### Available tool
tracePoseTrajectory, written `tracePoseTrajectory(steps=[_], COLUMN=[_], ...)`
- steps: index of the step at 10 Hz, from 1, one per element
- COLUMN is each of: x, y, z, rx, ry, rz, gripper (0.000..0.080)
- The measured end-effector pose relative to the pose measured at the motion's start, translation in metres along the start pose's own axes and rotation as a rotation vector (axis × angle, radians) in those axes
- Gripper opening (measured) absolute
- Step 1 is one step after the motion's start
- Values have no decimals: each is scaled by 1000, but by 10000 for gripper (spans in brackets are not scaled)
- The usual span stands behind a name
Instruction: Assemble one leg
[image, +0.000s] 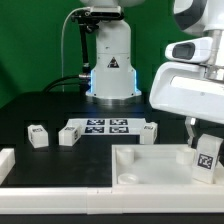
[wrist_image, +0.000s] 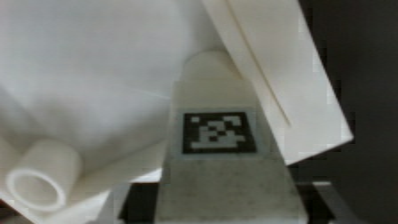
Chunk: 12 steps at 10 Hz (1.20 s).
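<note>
Four small white legs show in the exterior view: one (image: 207, 160) clamped in the claw (image: 205, 150) over the corner of the large white tray-like piece (image: 150, 165) toward the exterior view's right, three loose on the dark tabletop (image: 50, 100). Of these, two (image: 37, 136) (image: 68, 134) lie off one end of the marker board (image: 105, 126) and one (image: 150, 132) touches its other end. Open tabletop stretches behind the board. The wrist view shows the held leg's tag (wrist_image: 219, 132) beside the tray's raised rim (wrist_image: 285, 70).
</note>
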<state>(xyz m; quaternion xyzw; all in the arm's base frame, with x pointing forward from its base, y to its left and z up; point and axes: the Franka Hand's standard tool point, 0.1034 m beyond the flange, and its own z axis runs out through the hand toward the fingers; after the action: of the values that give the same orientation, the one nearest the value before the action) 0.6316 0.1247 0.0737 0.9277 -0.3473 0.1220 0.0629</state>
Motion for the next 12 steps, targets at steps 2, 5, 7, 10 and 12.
tracePoseTrajectory(steps=[2,5,7,10,12], x=[-1,0,-3,-3,-5], y=[3,9,9,7,5], z=[1,1,1,2,2], rx=[-16,-22,-31,-17,22], ry=[1,-39,-39,-34,-16], rz=[248,636,735,678,444], gripper=[295,295,295,473,637])
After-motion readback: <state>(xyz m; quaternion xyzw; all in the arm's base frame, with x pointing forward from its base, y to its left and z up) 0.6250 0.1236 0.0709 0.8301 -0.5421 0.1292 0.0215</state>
